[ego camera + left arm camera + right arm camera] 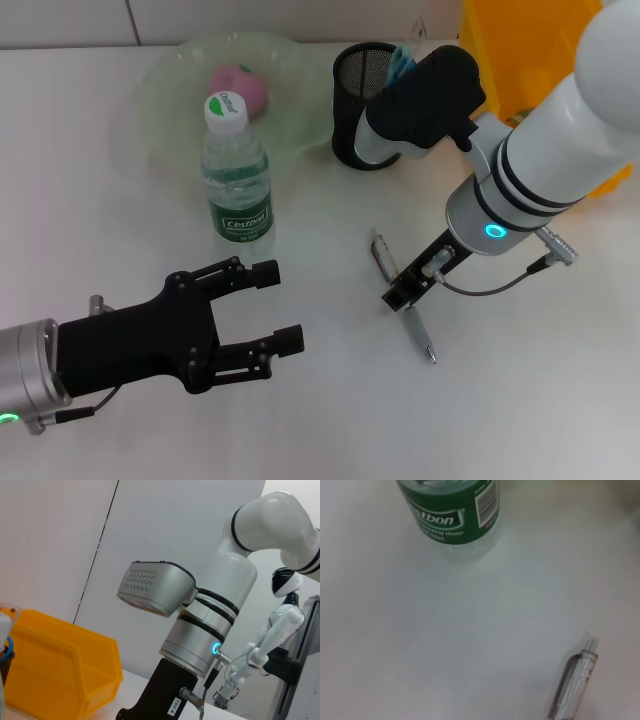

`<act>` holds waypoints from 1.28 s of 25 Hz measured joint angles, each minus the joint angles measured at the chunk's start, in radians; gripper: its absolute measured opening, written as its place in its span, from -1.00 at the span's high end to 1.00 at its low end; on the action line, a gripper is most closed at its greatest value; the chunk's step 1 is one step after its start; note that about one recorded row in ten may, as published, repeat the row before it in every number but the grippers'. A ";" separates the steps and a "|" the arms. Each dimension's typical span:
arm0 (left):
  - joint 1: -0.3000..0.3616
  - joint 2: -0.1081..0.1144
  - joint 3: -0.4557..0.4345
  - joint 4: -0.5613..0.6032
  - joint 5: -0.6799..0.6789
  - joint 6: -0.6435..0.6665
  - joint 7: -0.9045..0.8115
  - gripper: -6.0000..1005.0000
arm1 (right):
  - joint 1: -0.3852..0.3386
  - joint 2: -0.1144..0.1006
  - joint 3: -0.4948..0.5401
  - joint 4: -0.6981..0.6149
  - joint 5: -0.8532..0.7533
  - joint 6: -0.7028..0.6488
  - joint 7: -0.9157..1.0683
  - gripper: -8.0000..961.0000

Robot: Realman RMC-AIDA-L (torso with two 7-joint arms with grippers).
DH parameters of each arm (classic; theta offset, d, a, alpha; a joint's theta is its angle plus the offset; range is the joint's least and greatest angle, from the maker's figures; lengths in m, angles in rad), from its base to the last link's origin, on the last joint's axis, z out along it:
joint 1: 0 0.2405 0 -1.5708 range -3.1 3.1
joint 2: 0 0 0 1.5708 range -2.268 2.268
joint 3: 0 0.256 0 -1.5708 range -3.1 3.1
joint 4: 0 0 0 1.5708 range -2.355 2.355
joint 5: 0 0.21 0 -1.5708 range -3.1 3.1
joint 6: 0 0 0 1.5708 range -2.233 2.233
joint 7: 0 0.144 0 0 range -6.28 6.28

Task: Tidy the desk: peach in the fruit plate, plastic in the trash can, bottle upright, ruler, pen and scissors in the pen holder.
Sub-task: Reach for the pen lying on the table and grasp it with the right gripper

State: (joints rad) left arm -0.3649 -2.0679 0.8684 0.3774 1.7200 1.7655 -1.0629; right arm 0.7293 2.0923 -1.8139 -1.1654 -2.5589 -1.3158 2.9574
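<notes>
Down at the pen [405, 295], the right gripper [405, 290] sits low over the desk [100, 170], its black tip right at the middle of the pen's barrel; whether its fingers are spread or pressed onto the pen cannot be told from the head view, and the right wrist view shows none of them. The pen lies flat on the white surface, its clip end toward the pen holder [358, 100] and its metal tip toward the near edge, and the right wrist view catches only its clip end, with the bottle's lower part at the top of the frame. The left gripper [275, 305] hovers over the near left part of the desk with its two black fingers [255, 272] spread wide and nothing between them, well apart from the pen. The bottle [236, 170] stands upright, white cap on top, just in front of the fruit plate [175, 70], and the peach [240, 88] rests inside that plate behind the bottle's cap. The pen holder stands to the right of the plate, partly hidden by the right arm's wrist, with something light blue, seemingly the scissors [402, 58], showing above its rim. The trash can [520, 50] stands at the far right, behind the right arm.
</notes>
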 joint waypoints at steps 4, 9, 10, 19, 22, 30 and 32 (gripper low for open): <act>0.000 0.000 0.001 0.000 0.000 0.000 0.000 -0.66 | 0.005 0.000 -0.012 0.001 -0.001 0.003 0.000 0.01; 0.000 0.000 0.001 0.000 -0.001 0.000 0.000 -0.66 | 0.007 0.000 -0.021 0.001 -0.001 0.004 0.000 0.12; 0.000 0.000 0.001 0.000 -0.001 0.000 0.000 -0.66 | 0.007 0.000 -0.022 0.001 -0.001 0.004 0.000 0.14; 0.000 0.000 0.001 0.000 -0.001 0.001 0.000 -0.66 | 0.010 0.000 -0.040 0.001 -0.001 0.005 -0.001 0.27; 0.000 0.000 0.001 0.000 -0.001 0.002 0.000 -0.66 | 0.009 0.000 -0.041 -0.003 -0.001 0.005 -0.001 0.40; 0.005 0.001 -0.001 0.000 0.000 0.003 0.001 -0.66 | 0.002 0.000 -0.042 -0.015 -0.008 0.003 -0.007 0.75; 0.006 0.001 -0.002 0.000 0.000 0.003 0.001 -0.66 | -0.004 -0.001 -0.042 -0.028 -0.019 0.000 -0.008 0.78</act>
State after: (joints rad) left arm -0.3591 -2.0670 0.8669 0.3773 1.7196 1.7687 -1.0620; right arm 0.7255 2.0915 -1.8558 -1.1937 -2.5775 -1.3159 2.9496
